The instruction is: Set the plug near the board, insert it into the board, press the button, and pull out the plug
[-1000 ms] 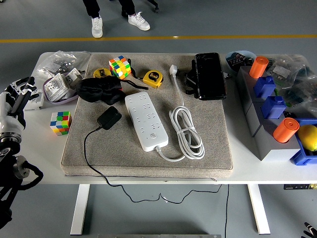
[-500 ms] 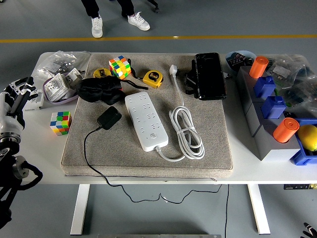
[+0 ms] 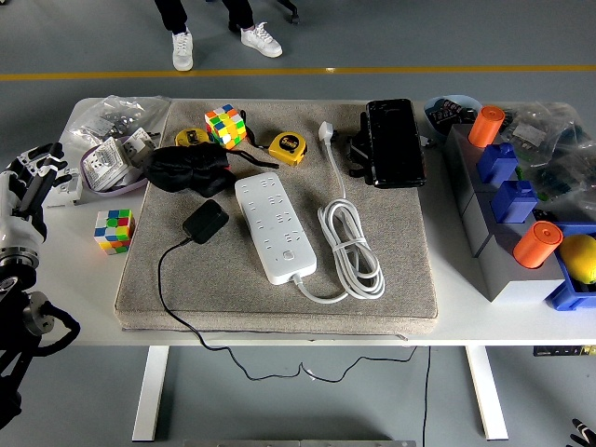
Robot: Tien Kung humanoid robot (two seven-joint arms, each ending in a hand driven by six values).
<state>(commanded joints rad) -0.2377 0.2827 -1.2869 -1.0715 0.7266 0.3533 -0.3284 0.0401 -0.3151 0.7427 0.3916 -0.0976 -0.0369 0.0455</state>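
A white power strip (image 3: 275, 226) lies on the grey mat (image 3: 410, 270), angled from upper left to lower right, with its button near the lower end. Its own white cord (image 3: 351, 250) is coiled to the right. A black plug adapter (image 3: 205, 222) rests on the mat just left of the strip, its thin black cable trailing off the table's front. My left hand (image 3: 26, 186) hangs at the far left edge, well away from the plug, fingers relaxed and holding nothing. At the bottom right corner only the tip of the right hand (image 3: 584, 430) shows.
Two colour cubes (image 3: 114, 230) (image 3: 225, 125), a yellow tape measure (image 3: 288, 146), a black cloth (image 3: 185, 169), a black case (image 3: 393, 142) and bags (image 3: 116, 140) surround the strip. Grey and blue bins (image 3: 503, 209) with orange cylinders stand right. A person's feet (image 3: 223, 42) show beyond the table.
My left hand has stayed still near the left frame edge. Nothing on the table has moved.
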